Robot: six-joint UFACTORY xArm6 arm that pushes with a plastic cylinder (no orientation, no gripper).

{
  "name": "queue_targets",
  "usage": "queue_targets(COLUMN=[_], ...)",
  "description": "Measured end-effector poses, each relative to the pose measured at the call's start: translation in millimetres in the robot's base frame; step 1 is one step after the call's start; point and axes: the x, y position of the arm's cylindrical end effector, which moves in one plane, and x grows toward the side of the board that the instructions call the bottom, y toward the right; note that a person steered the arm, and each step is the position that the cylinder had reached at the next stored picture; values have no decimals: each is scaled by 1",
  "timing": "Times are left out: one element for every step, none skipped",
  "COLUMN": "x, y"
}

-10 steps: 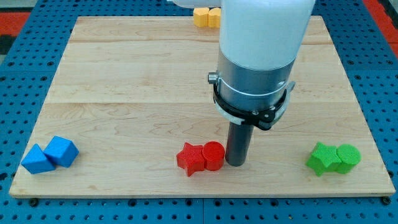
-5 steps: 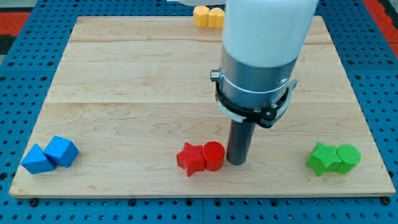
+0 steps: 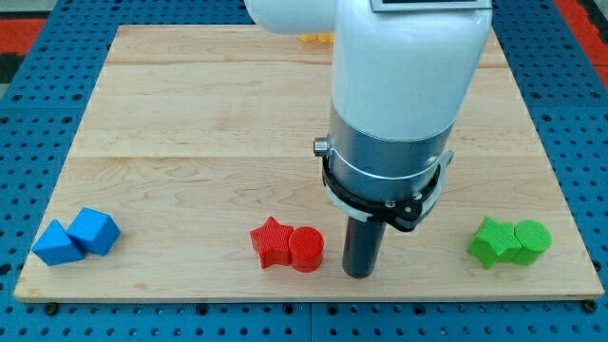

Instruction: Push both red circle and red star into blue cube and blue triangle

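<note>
The red star [image 3: 271, 242] and the red circle [image 3: 306, 249] sit touching each other near the view's bottom centre of the wooden board. My tip [image 3: 359, 273] stands just right of the red circle, with a narrow gap between them. The blue cube [image 3: 95, 230] and the blue triangle [image 3: 55, 244] sit touching each other at the board's bottom left, well left of the red pair.
A green star-like block [image 3: 492, 240] and a green circle [image 3: 532, 238] sit together at the bottom right. A sliver of a yellow block [image 3: 313, 39] shows at the top edge, mostly hidden by the arm. The board [image 3: 190, 114] lies on a blue pegboard.
The red star and red circle have slid to the view's left and slightly down. My tip has moved down towards the view's bottom, and the arm now hides most of the yellow blocks.
</note>
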Motion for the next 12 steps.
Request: queue_targets(x=[0, -2, -7, -12, -17, -21, -23, -23, -23, -23, -24, -28], y=[-4, -7, -17, -33, -52, -71, -92, -112, -130, -148, -166, -183])
